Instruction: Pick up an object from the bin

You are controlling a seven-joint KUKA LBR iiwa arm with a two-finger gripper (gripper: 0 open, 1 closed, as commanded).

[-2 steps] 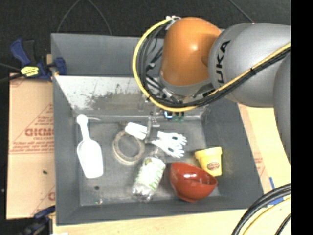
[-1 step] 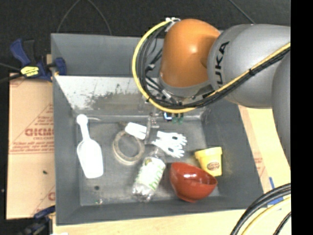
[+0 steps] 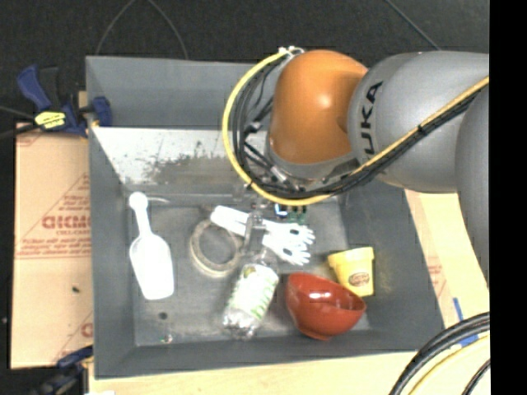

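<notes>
Camera view: the gripper (image 3: 258, 235) is noted low in the bin (image 3: 111, 220), beneath the orange wrist cover (image 3: 317, 105). How far it is open cannot be told, and nothing is seen held. A white hand-shaped plastic piece (image 3: 290, 242) is recorded just beside it toward the view's right, long axis running away rightward. A tape roll (image 3: 212, 250) lies just beside it leftward, a crumpled bottle (image 3: 251, 296) nearer the view's bottom. The white piece is judged the nearest candidate.
</notes>
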